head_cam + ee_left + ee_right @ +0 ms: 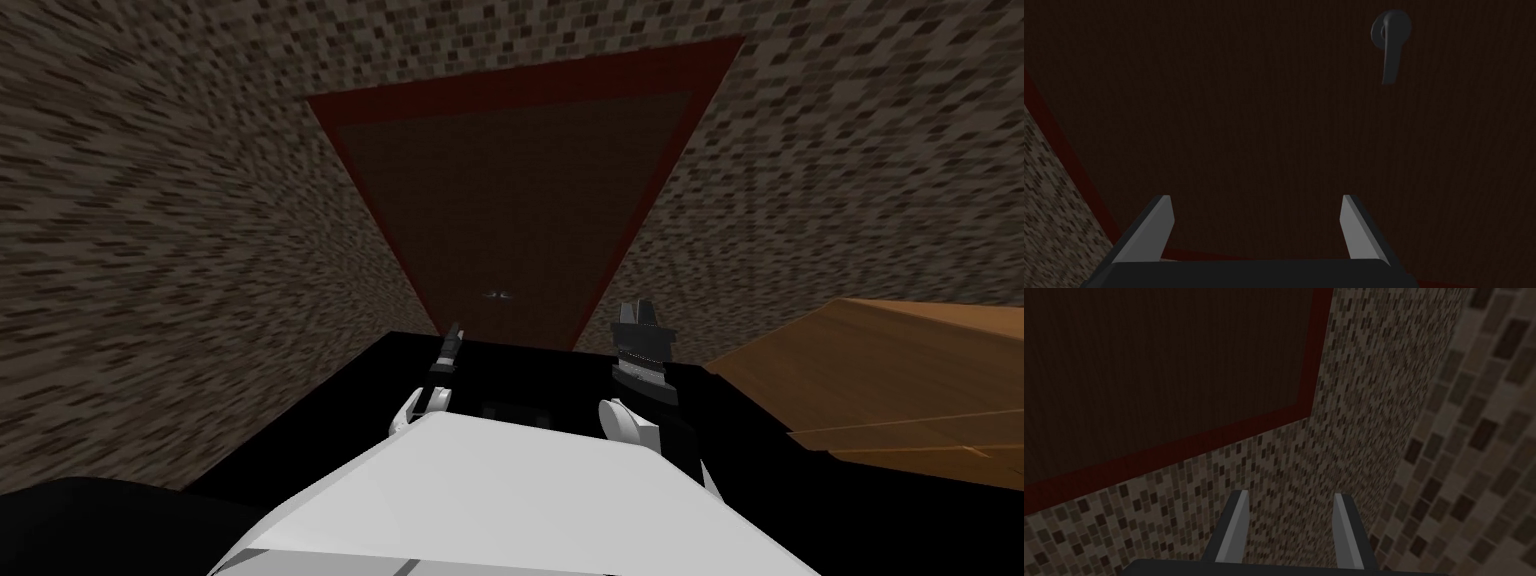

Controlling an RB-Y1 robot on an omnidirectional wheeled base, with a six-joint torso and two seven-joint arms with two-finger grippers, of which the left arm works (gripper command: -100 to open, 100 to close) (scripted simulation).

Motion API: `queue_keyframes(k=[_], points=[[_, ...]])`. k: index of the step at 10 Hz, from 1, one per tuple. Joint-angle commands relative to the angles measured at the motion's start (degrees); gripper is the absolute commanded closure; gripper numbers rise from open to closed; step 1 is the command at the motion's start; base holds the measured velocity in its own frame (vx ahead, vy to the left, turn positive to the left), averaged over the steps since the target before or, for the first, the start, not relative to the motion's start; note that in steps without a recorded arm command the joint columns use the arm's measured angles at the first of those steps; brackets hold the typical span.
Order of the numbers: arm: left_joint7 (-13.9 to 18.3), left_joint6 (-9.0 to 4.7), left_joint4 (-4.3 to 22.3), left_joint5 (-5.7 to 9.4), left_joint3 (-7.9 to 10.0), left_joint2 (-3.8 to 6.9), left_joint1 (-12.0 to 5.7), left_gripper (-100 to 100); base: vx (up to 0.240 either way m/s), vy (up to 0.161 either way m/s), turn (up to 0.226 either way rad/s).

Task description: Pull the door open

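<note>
A dark brown door (520, 190) in a dark red frame (660, 175) stands straight ahead of me. Its small dark lever handle (497, 294) sits near the middle of the head view; in the left wrist view the lever handle (1391, 45) hangs down from a round rose on the door (1234, 110). My left gripper (1257, 225) is open and empty, short of the door and off to one side of the handle. The left gripper (453, 343) and right gripper (638, 314) are both raised before the door. My right gripper (1289, 528) faces the tiled wall beside the frame (1311, 363), fingers apart and empty.
Speckled brown tiled wall (170, 230) flanks the door on both sides. A light brown wooden piece of furniture (900, 380) stands close on my right. A black area (330, 400) lies below the door where the floor would be.
</note>
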Motion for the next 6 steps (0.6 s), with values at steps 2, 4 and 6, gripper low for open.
queue_keyframes(k=[2, 4, 6], points=[[0.90, -1.00, 3.81, 0.39, 0.04, 0.50, -1.10, -100, 0.100, 0.001, -0.058], [1.82, -1.73, 7.49, 0.81, 0.08, 1.01, -2.19, -100, 0.110, 0.009, -0.077], [2.42, -2.21, 9.90, 1.09, 0.10, 1.34, -2.91, -100, 0.145, 0.015, -0.061]])
